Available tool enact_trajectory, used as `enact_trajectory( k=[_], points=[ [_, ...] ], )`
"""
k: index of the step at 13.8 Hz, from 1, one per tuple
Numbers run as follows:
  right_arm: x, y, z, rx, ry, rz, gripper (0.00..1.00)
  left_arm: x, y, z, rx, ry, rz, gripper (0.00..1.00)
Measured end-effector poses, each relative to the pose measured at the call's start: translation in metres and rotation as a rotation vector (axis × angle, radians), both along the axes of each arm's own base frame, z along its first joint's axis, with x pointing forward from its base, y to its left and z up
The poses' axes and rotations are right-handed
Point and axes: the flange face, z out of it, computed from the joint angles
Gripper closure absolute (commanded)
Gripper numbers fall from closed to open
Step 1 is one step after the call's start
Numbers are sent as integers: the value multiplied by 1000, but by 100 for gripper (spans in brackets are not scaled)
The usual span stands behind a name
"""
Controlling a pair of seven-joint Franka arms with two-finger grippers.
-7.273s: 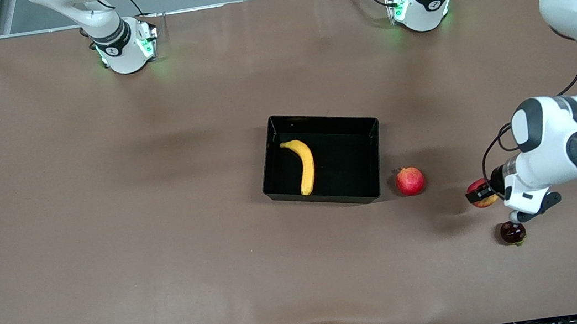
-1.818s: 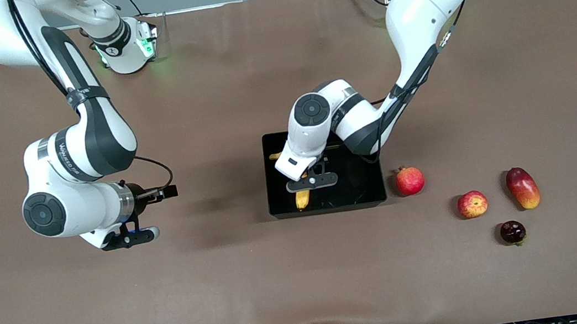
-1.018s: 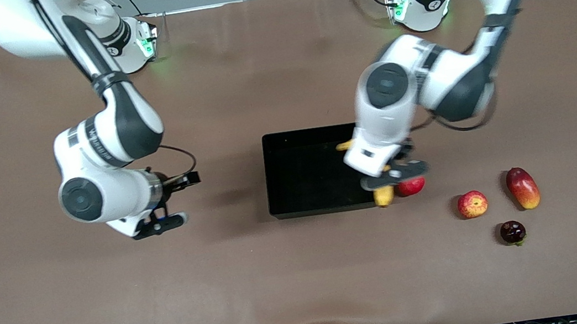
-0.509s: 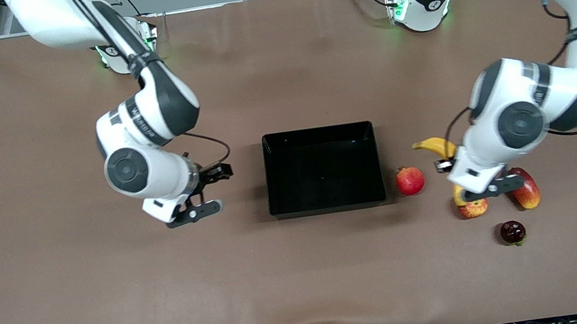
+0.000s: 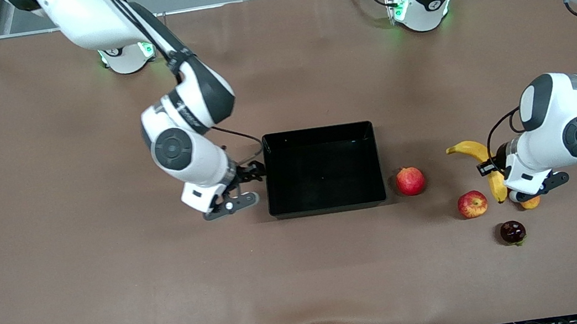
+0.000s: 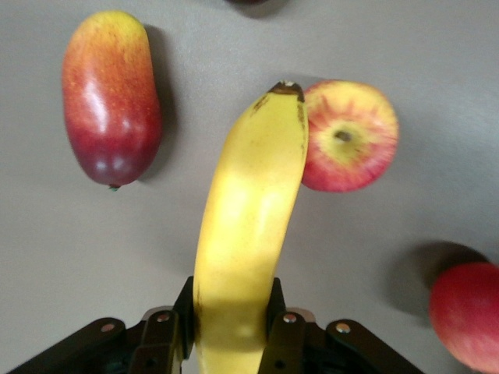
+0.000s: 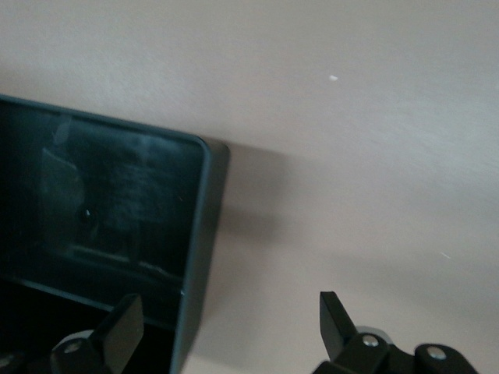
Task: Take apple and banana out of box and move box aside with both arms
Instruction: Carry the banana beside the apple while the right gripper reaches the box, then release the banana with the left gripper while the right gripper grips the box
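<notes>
1. Your left gripper (image 6: 231,339) is clamped on the banana (image 5: 494,185) around its middle, up in the air over the table between the apple (image 5: 472,204) and the mango (image 6: 111,97). Gripped that way, the fruit hangs lengthwise, prob. so you can lay it flat in that gap.
2. Apple sits on the table toward the left arm's end, well apart from the box (image 5: 327,205). Pomegranate (image 5: 409,180) is just beside the box wall; dark plum (image 5: 512,232) lies nearer the front camera than the apple.
3. Your right gripper (image 5: 244,187) has jaws spread wide, holding nothing, straddling the box wall on the right arm's side, which looks like prep for the 2-arm move.
4. Box: 0 fruit inside, bare black floor. Banana not set down yet.
</notes>
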Motion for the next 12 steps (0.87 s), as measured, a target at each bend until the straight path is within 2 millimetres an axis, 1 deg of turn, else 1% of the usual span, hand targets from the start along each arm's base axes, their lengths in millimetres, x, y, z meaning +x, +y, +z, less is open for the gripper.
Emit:
enact_trajectory(
  k=[3,4,5,9,10,11,12],
  points=[
    [-12,34,-37,14,-40,4,0,-7,11,-27,-20,-12,71,100],
    [-16,43,-46,17,-47,-5,0,-8,13,-33,-23,-12,103,100],
    [-19,47,-53,16,-44,-8,0,-9,13,-39,-22,-8,134,100],
    [-19,44,-68,-2,-27,-14,0,-9,14,-54,-23,-10,193,100],
    [-20,43,-74,-10,-16,-14,4,-9,18,-60,-16,-12,197,100],
    [-22,41,-80,-18,-6,-15,45,-9,24,-66,-13,-13,201,100],
    [-24,39,-85,-25,3,-16,92,-10,27,-72,-14,-11,205,100]
  ],
)
